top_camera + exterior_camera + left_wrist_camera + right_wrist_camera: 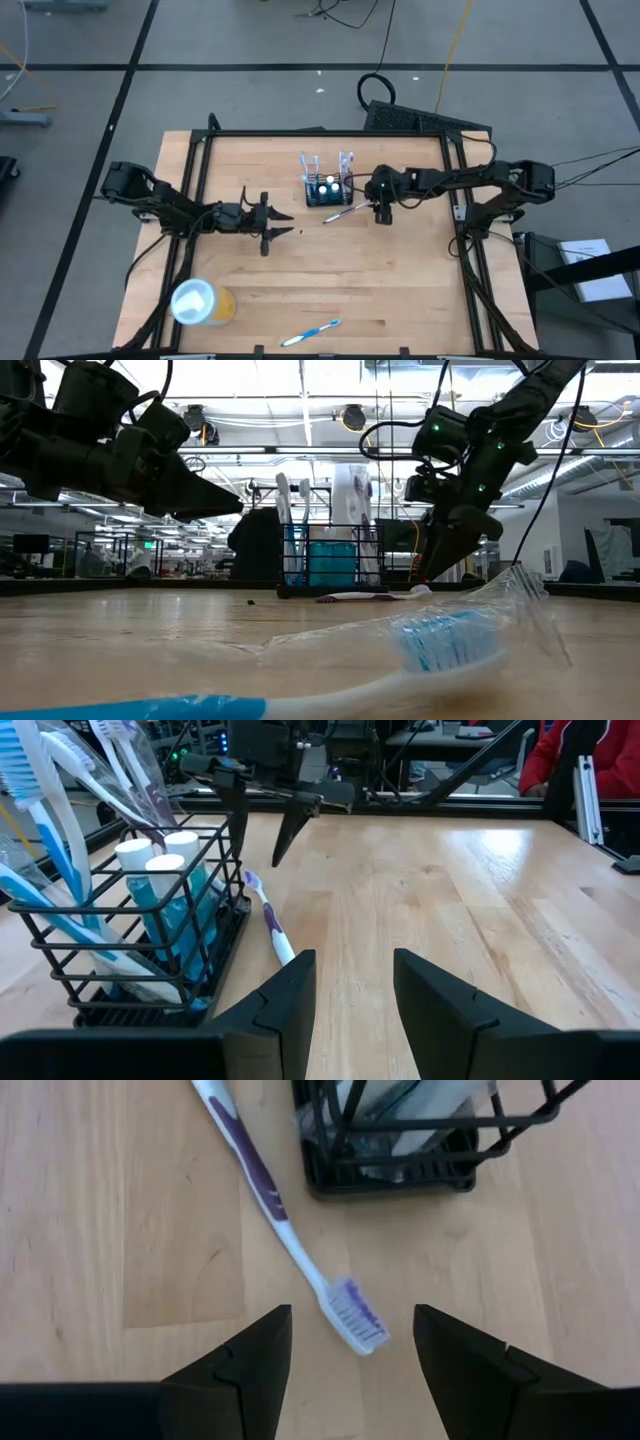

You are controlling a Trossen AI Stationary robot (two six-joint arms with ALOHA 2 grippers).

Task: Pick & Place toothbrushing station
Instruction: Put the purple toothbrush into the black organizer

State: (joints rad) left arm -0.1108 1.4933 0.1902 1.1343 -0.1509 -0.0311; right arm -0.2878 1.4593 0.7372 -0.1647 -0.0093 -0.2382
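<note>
The toothbrushing station (327, 190), a small black wire-mesh rectangular holder with compartments, is seen standing upright on the wooden table (400, 280), towards its far side and near the middle. Wrapped toothbrushes (311, 165) and white-capped teal tubes (168, 890) are held upright in its compartments.

A purple-and-white toothbrush (285, 1230) is laid flat on the table just beside the holder, on the side facing the right arm, with its bristled head pointing away from the holder.

The right gripper (383, 212) is poised above the table next to the holder, directly over the bristled end of that toothbrush. Its fingers are spread apart and nothing is grasped between them.

The left gripper (268, 229) is held above the table, a short way from the holder and facing it. Its fingers are parted and nothing is grasped.

A yellow cup with a white lid (200, 302) is placed near the front left corner. A blue-and-white toothbrush in clear wrapping (311, 332) is laid near the front edge.
</note>
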